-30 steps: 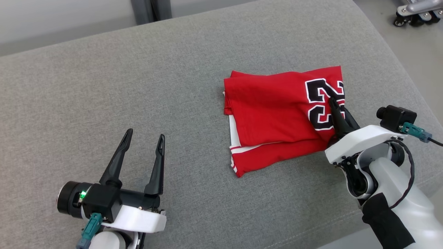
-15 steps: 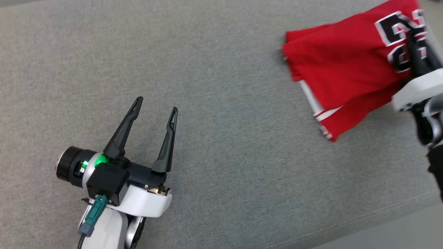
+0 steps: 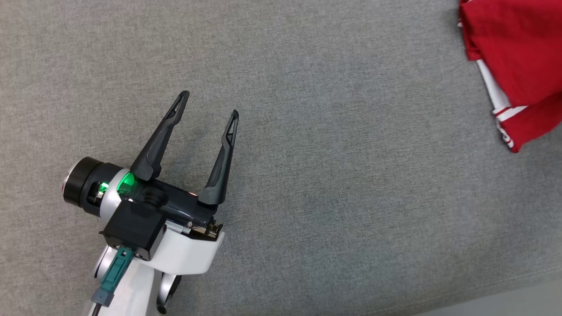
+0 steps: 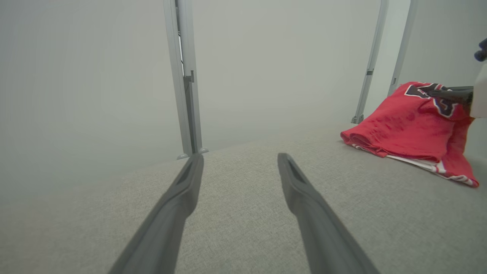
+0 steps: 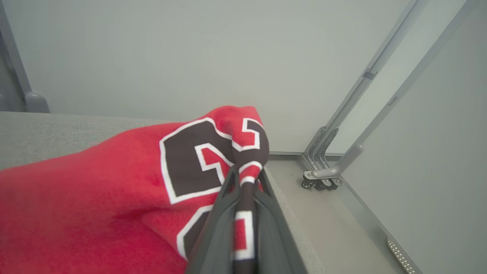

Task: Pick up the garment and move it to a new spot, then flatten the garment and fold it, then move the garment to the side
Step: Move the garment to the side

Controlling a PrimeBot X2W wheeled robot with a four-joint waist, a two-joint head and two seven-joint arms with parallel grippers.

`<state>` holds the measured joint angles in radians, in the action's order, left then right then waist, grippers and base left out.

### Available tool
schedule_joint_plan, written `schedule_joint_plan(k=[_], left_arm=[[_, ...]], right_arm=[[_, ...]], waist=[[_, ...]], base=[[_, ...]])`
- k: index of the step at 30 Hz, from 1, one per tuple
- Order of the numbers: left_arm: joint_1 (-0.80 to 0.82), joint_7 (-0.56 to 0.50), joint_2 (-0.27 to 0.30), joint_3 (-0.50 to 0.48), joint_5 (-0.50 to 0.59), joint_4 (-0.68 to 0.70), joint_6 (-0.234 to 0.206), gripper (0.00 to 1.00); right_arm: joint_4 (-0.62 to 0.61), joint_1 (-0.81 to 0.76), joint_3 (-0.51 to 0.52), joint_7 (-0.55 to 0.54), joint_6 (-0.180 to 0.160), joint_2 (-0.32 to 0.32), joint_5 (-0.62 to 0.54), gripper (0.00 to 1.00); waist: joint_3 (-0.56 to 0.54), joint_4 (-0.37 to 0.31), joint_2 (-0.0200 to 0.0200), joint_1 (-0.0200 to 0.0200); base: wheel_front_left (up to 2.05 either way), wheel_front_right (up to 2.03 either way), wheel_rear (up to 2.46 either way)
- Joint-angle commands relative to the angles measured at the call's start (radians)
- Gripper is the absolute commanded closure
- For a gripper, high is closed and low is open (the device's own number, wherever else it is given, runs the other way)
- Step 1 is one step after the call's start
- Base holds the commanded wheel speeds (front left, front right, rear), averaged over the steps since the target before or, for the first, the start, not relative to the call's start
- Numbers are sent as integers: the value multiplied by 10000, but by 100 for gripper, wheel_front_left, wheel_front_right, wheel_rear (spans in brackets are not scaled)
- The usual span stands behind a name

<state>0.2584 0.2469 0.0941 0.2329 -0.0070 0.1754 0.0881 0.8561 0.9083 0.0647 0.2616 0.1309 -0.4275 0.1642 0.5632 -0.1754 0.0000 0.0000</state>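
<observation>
- The garment (image 3: 518, 57), a folded red jersey, sits at the 2 o'clock corner of the head view. The top and right edges cut it off, so there you see just its layered left border and a white-striped hem.
- In the left wrist view it lies at 3 o'clock on the cushion (image 3: 329, 175), with its far corner raised; it ends just short of the frame's right edge.
- The right gripper (image 5: 247, 172) is closed to a narrow pinch on a bunched fold of the jersey. The cloth wraps over the tips, so how deep the grip goes cannot be told.
- The numerals (image 5: 190, 163) on that fold are black with white outlines, and the creasing makes them hard to read.
- The left gripper (image 3: 210, 102) is at 8 o'clock in the head view, jaws spread wide and holding nothing, pointing toward 1 o'clock. It does not touch the cushion.
- The cushion is flat, grey and coarsely woven.
- The left gripper's fingers (image 3: 160, 140) are long, tapering and matte dark, with slotted tips. The wrist shell is glossy white.
- Pale metal posts (image 4: 186, 76) stand at 12 o'clock in the left wrist view, hazy against a plain wall.
</observation>
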Motion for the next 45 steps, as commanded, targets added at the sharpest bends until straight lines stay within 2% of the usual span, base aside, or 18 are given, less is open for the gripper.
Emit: schedule_joint_plan(k=[1, 18, 19, 20, 26, 31, 35, 45], left_arm=[[223, -35, 91, 6, 66, 114, 45, 0], [272, -286, 289, 186, 56, 576, -63, 0], [298, -288, 285, 199, 48, 560, -67, 0], [315, -286, 282, 213, 39, 538, -73, 0], [342, -220, 254, 252, -49, 401, -115, 0], [190, -110, 182, 293, -144, 229, -212, 0], [20, -44, 87, 288, -294, -24, -357, 0], [-464, -26, -194, -247, -1199, -1038, -1115, 0]], right_arm=[[113, 107, 331, 51, 0, -154, -235, 100], [164, 286, 2521, 52, 0, -160, -2928, 100], [167, 312, 2659, 52, 0, -139, -3072, 61], [144, 324, 2775, 52, 0, -123, -3250, 0], [-357, 106, 3280, 52, 0, 215, -4134, 0], [-935, -118, 2995, 50, 0, 908, -4608, 0], [-1252, -373, 2474, 50, 0, 1586, -4167, 0], [-2035, -1262, 522, 52, 2, 2889, -2061, 0]], waist=[[98, 59, 0, 0], [537, 424, 0, 0], [542, 449, 0, 0], [540, 474, 0, 0], [368, 579, 0, 0], [-8, 640, 0, 0], [-429, 720, 0, 0], [-1645, 975, 0, 0]], base=[[0, 0, 0], [0, 0, 0], [0, 0, 0], [0, 0, 0], [0, 0, 0], [0, 0, 0], [0, 0, 0], [0, 0, 0]])
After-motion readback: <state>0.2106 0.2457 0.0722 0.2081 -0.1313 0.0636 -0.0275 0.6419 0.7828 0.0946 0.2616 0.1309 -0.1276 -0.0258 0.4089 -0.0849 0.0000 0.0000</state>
